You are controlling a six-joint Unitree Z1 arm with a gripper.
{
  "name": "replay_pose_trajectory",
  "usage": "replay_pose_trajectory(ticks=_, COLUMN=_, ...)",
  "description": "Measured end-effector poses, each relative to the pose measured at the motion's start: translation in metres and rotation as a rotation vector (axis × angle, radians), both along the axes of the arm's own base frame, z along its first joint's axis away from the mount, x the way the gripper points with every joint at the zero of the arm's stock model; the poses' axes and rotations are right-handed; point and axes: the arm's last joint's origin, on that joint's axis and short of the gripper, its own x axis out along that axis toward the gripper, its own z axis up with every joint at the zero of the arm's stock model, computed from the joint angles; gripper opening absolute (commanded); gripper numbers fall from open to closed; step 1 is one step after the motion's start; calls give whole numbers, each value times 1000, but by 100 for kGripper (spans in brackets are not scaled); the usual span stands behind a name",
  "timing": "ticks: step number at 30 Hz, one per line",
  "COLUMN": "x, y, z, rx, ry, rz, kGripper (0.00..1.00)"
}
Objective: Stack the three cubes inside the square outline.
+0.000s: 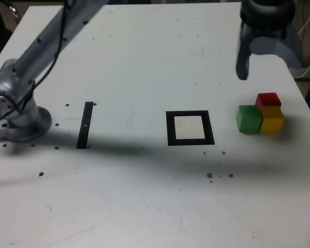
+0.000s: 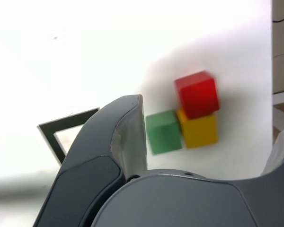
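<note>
The three cubes sit tightly together on the white table at the exterior view's right. The green cube touches the yellow cube, and the red cube is just beyond the yellow one. The wrist view shows the same cluster: green, yellow, red. My gripper hangs open in the air above and behind them, holding nothing, one finger large in the wrist view. The square outline lies empty to the exterior view's left of the cubes.
A narrow black strip lies left of the outline in the exterior view. The arm's base stands at the far left, its link rising across the top. The table's right edge runs close to the cubes.
</note>
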Motion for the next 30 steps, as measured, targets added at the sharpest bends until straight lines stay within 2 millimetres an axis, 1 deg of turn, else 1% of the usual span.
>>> replay_pose_trajectory(ticks=4, x=9, y=11, z=-19, rx=-2, ry=33, rz=9, kGripper=94)
replay_pose_trajectory(ticks=10, x=19, y=12, z=-40, rx=-2, ry=64, rz=9, kGripper=92)
replay_pose_trajectory(ticks=16, x=24, y=13, z=-51, rx=-3, ry=74, rz=9, kGripper=85)
replay_pose_trajectory(ticks=25, x=31, y=11, z=-68, rx=-41, ry=90, rz=10, kGripper=83)
replay_pose_trajectory(ticks=30, x=33, y=11, z=-68, rx=-46, ry=85, rz=12, kGripper=82)
